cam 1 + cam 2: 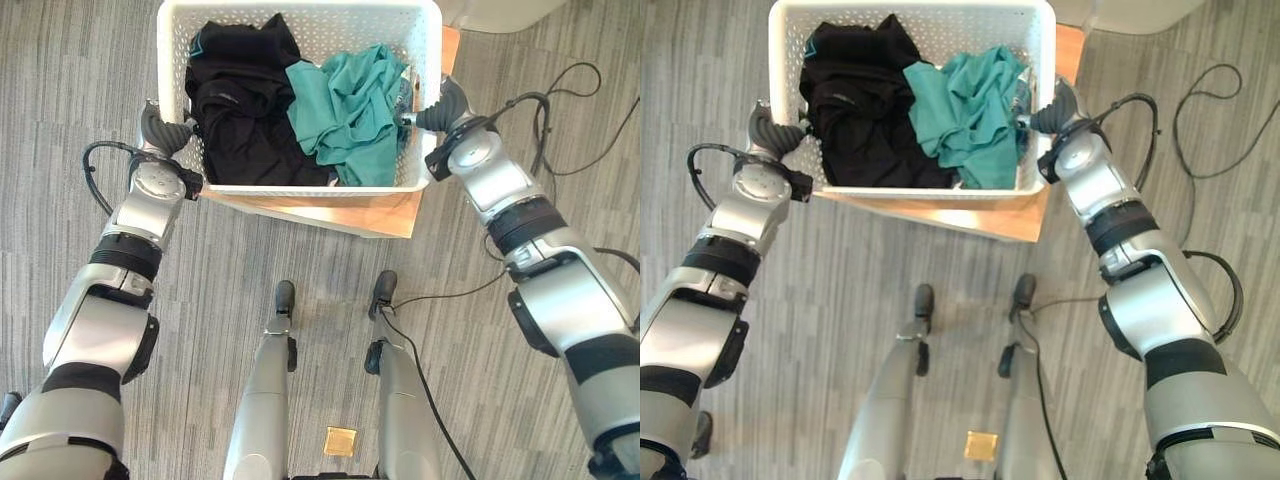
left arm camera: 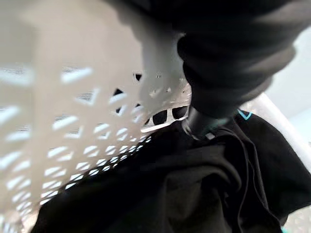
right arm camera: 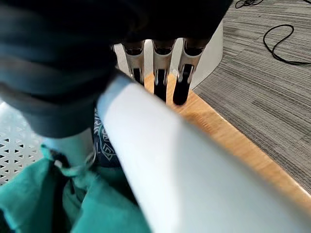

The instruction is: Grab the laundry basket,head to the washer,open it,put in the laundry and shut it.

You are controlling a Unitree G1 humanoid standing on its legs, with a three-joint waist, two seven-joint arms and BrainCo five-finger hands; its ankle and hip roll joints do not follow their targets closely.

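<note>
A white perforated plastic laundry basket (image 1: 300, 20) sits upright, black clothing (image 1: 240, 105) left, teal garment (image 1: 350, 105) right inside.

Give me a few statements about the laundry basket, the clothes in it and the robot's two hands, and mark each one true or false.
1. The laundry basket is white with perforated walls. True.
2. It stands directly on the carpet. False: it rests on a wooden board.
3. It holds black clothes and a teal garment. True.
4. The teal garment lies on the robot's left. False: it lies on the right, the black clothes on the left.
5. The right hand is at the basket's right rim, with the fingers outside and the thumb inside. True.
</note>
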